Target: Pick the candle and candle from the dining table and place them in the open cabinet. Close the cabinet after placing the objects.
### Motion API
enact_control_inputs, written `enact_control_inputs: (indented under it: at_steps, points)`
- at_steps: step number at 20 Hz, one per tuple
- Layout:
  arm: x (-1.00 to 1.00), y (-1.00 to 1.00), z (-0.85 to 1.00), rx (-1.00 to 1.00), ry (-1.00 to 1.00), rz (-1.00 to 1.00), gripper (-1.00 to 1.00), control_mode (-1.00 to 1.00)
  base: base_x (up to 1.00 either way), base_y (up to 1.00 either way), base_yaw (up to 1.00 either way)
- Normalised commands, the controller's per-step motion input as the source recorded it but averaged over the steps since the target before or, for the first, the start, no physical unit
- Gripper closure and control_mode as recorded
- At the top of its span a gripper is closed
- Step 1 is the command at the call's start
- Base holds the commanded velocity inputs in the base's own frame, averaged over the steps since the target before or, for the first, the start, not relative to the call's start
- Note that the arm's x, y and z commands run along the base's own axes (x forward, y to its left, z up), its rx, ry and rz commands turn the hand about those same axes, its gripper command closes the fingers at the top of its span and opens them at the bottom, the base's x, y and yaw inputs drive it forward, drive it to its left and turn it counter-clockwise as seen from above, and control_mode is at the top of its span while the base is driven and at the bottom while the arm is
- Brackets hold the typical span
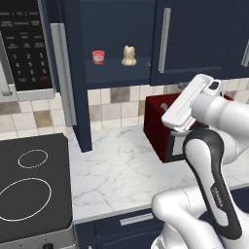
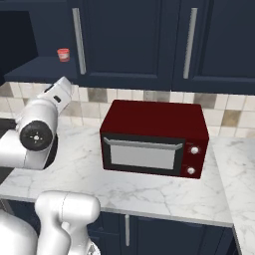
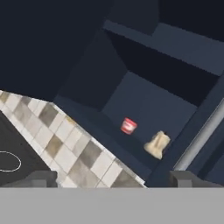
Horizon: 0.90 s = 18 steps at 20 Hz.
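The navy cabinet [image 1: 116, 73] stands open, its door [image 1: 73, 82] swung out edge-on toward me. A short lumpy cream candle [image 1: 128, 56] stands on its shelf, and the hand view has it [image 3: 157, 144] near the right door post. My gripper [image 3: 114, 179] is open with nothing between its fingers, pointing at the shelf from in front. The dining table is out of view.
A small red cup [image 1: 98, 57] stands on the shelf left of the candle. A dark red toaster oven [image 2: 154, 137] sits on the marble counter [image 1: 121, 170] just behind the arm. A black stovetop [image 1: 29, 185] and a microwave [image 1: 24, 48] are at left.
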Motion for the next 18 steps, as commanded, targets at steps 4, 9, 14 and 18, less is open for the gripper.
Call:
enact_control_inputs:
  at_steps: [4,9,14,18]
  points:
    - [-0.34,0.16,-0.08,-0.32,-0.29,0.0,-1.0,-1.0,0.0,0.0,0.0]
    - [-0.13,0.25,-0.06,-0.25,-0.09,0.0,-1.0,-1.0,0.0,0.0,0.0]
    - [-0.09,0.22,-0.04,-0.23,-0.09,0.0,-1.0,-1.0,0.0,0.0,0.0]
    - [-0.61,0.2,0.0,-0.16,-0.18,0.0,-1.0,-1.0,0.0,0.0,0.0]
